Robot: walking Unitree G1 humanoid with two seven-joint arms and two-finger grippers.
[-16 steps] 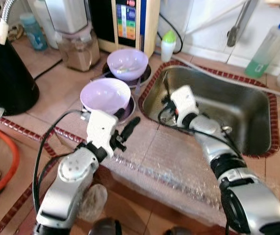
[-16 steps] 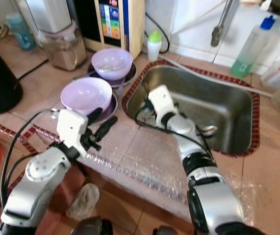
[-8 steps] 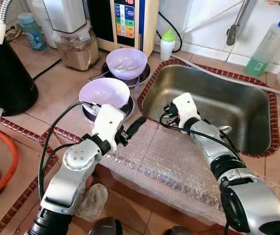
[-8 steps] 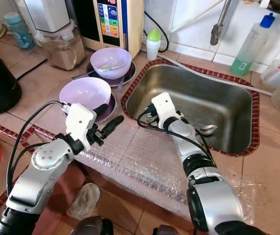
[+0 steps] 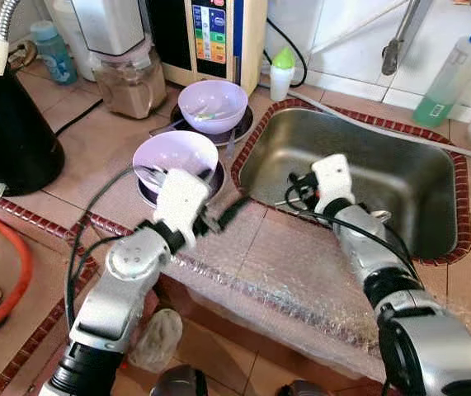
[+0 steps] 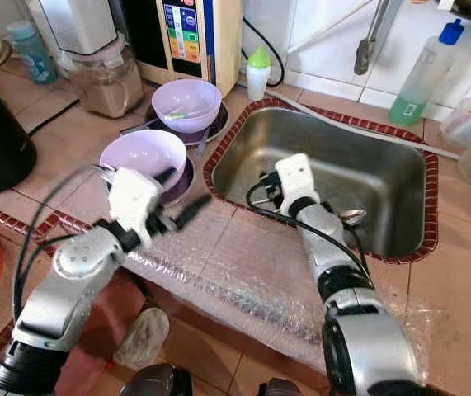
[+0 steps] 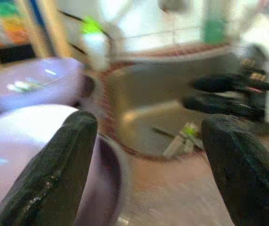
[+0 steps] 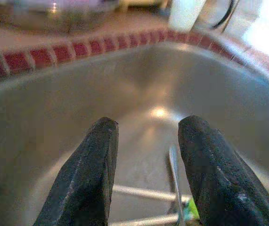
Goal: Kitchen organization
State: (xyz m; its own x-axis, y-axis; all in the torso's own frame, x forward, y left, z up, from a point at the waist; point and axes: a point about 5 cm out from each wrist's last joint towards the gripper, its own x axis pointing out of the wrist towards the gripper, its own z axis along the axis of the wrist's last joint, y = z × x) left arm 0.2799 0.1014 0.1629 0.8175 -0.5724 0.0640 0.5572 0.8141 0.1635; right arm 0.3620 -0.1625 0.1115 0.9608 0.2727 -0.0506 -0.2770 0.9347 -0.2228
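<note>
While its two black fingers stand apart with nothing between them, the right gripper (image 8: 146,162) reaches down into the stainless steel sink (image 5: 400,177), apparently to gather the thin metal utensils (image 8: 172,188) lying on its floor near the left wall. The left gripper (image 5: 227,213), likewise spread and empty, hovers at the sink's left rim beside the nearer of two lilac plastic bowls (image 5: 176,157); the second (image 5: 213,106) sits toward the counter's back edge.
</note>
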